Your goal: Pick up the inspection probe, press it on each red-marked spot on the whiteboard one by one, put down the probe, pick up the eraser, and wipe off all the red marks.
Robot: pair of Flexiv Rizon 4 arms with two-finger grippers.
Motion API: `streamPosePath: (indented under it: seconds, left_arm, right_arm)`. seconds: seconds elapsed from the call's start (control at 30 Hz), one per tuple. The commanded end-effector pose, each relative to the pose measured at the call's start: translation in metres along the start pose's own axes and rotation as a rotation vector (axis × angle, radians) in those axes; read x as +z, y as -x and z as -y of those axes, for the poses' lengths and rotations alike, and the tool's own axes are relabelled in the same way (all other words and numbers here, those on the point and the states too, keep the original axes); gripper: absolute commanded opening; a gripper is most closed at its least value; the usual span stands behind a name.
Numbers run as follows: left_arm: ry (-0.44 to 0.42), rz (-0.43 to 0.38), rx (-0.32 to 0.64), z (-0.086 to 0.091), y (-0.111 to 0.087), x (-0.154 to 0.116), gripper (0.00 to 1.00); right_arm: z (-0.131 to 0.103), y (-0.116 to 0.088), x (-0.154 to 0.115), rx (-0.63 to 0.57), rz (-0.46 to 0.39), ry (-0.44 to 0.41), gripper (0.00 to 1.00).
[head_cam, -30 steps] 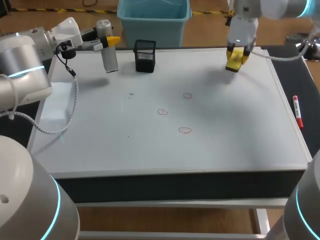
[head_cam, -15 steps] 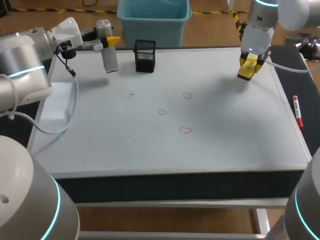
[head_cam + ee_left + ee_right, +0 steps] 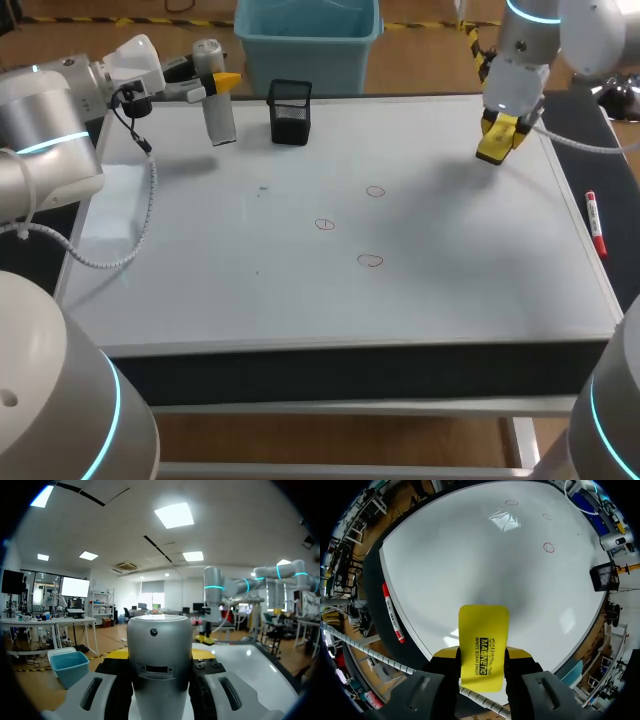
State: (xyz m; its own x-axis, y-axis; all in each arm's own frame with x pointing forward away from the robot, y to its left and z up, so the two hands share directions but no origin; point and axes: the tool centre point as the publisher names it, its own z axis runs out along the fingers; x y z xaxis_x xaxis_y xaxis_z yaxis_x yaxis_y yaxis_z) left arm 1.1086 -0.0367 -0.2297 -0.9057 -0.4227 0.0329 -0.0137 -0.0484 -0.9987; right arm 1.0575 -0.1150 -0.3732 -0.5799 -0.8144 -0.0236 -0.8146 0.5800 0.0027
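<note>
A grey cylindrical inspection probe (image 3: 218, 118) is held upright in the left hand (image 3: 214, 86). In the left wrist view the fingers are pressed against the cylinder from both sides. Its lower end is clearly above the white whiteboard (image 3: 450, 260), not touching it. The upright hold is judged to suit pressing the probe on the red marks, though no mark lies under it.

The right hand (image 3: 497, 132) is closed on a flat yellow rectangular eraser (image 3: 484, 640), gripped by its two long edges. The free end projects ahead of the fingers, and this narrow end is turned toward the board. This hold is judged to be meant for wiping.

Three small red circled marks (image 3: 375, 191) (image 3: 325, 224) (image 3: 370, 261) lie well apart from both hands, out ahead of the eraser in the right wrist view and toward the board's middle. None is wiped yet.

A black mesh pen cup (image 3: 290, 112) stands just beside the probe, on the side away from the left hand. A red marker pen (image 3: 595, 222) lies on the dark counter (image 3: 620, 260) off the board's edge, beside the right hand.
</note>
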Motion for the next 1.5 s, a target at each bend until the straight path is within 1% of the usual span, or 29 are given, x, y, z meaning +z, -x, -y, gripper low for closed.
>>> streamPosePath:
  seconds: [0.03, 0.7, 0.77, 0.83, 1.0, 1.03, 1.27, 1.37, 1.5]
  left_arm:
    - [-0.002, 0.002, 0.001, 0.000, 0.000, 0.001, 0.00]
    - [-0.002, 0.002, 0.001, 0.000, 0.000, 0.001, 0.00]
    - [0.006, -0.020, 0.017, 0.004, -0.011, 0.008, 0.00]
    - [-0.004, -0.044, 0.025, 0.006, -0.021, 0.014, 0.00]
    - [-0.018, -0.080, 0.018, 0.004, -0.051, 0.027, 0.00]
    - [-0.032, -0.094, 0.009, 0.004, -0.057, 0.030, 0.00]
    - [-0.040, -0.159, 0.001, 0.002, -0.104, 0.045, 0.00]
    - [-0.051, -0.197, 0.004, 0.004, -0.125, 0.052, 0.00]
    - [-0.044, -0.250, 0.014, 0.004, -0.151, 0.061, 0.00]
  right_arm:
    - [0.001, -0.002, -0.002, -0.002, -0.001, 0.000, 0.00]
    - [0.001, -0.002, -0.002, -0.002, -0.001, 0.000, 0.00]
    - [0.001, -0.002, -0.002, -0.002, -0.001, 0.000, 0.00]
    - [0.001, -0.002, -0.002, -0.002, -0.001, 0.000, 0.00]
    - [0.001, -0.002, -0.002, -0.002, -0.001, 0.000, 0.00]
    - [0.001, -0.002, -0.002, -0.002, -0.001, 0.000, 0.00]
    - [0.001, -0.002, -0.002, -0.002, -0.001, 0.000, 0.00]
    - [0.001, -0.002, -0.002, -0.002, -0.001, 0.000, 0.00]
    - [0.001, -0.002, -0.002, -0.002, -0.001, 0.000, 0.00]
